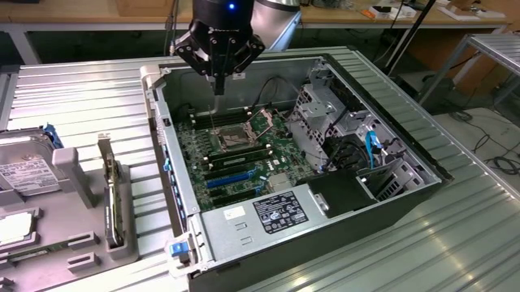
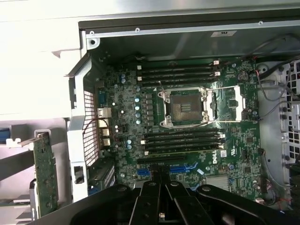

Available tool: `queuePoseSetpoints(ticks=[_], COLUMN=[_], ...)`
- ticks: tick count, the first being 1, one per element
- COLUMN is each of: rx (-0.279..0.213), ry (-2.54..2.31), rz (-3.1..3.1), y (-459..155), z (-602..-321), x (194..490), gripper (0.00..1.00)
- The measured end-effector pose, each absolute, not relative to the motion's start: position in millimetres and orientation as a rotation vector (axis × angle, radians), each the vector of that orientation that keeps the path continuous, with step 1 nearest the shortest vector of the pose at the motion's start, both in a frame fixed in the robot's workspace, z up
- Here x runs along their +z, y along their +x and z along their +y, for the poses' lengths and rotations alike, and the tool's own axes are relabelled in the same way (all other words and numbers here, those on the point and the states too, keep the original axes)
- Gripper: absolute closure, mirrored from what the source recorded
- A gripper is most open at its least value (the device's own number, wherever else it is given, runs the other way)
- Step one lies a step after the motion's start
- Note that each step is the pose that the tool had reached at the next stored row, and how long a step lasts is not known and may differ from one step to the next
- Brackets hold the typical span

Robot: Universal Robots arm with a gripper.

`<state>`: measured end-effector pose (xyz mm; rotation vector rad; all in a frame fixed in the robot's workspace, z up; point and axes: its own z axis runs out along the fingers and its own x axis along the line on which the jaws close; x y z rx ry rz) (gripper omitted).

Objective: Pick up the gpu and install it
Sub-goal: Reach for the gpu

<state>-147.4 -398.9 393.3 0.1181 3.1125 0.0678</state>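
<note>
the black robot hand (image 1: 218,90) hangs clenched and empty over the green motherboard (image 1: 272,131). the thin dark green gpu card with its silver bracket (image 1: 111,198) stands on edge in the grey holder, well apart. dropping here risks jabbing the bare cpu socket (image 1: 230,140).

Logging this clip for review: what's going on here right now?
The arm's gripper hangs over the open computer case, above the motherboard, fingers closed and holding nothing. The gpu stands untouched in a grey holder beside the case, on the exterior view's left. It is not installed yet.
</note>
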Motion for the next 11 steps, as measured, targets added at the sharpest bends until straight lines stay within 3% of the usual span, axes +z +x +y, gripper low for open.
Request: queuePoseSetpoints(ticks=[11], rx=[0.068], ry=[0.118], rz=[3.113], y=[-154.2], z=[-398.9], x=[393.3], gripper=[0.89])
